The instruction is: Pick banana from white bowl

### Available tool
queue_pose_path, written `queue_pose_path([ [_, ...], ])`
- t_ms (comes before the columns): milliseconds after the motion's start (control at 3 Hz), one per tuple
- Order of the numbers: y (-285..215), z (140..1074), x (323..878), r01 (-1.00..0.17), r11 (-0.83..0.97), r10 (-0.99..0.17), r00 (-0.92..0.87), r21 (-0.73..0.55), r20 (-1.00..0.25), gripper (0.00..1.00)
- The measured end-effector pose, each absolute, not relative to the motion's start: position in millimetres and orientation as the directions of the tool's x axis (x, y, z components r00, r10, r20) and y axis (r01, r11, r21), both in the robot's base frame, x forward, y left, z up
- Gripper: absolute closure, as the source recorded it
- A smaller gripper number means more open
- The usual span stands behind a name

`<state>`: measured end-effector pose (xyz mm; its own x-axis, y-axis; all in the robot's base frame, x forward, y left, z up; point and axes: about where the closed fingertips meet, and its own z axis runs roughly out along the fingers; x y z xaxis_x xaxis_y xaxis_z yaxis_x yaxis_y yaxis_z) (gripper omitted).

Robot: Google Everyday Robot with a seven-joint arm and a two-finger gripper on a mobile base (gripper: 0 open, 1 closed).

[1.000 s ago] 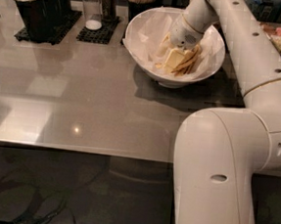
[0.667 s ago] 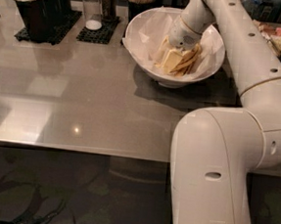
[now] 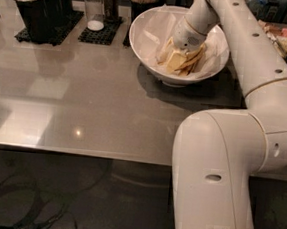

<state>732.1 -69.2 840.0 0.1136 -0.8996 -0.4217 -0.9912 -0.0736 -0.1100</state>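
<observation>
Banana (image 3: pixel 177 62) down in the white bowl (image 3: pixel 145 50), gripper (image 3: pixel 185 46) right on top of it.
Gripper is dipped into the paper-lined bowl, touching the yellow fruit; can't tell whether it has a grip. Bowl sits at the grey table's (image 3: pixel 84 99) far side, near the black holders (image 3: pixel 38 13).

I am holding the arm (image 3: pixel 253 61) stretched out away from me. Its thick lower link (image 3: pixel 212 193) is standing at the near right and bending at the elbow (image 3: pixel 278 123) into the long forearm, which is slanting up and left. The wrist (image 3: pixel 193 30) is angling downward, and the gripper (image 3: pixel 183 53) is hanging just below it at the far centre, pointing down.
</observation>
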Motion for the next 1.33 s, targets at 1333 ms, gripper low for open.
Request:
queue_pose_path([
  [1333, -95, 935, 680, -0.973, -0.038, -0.771, 0.173, -0.227, -0.612, 1.0],
])
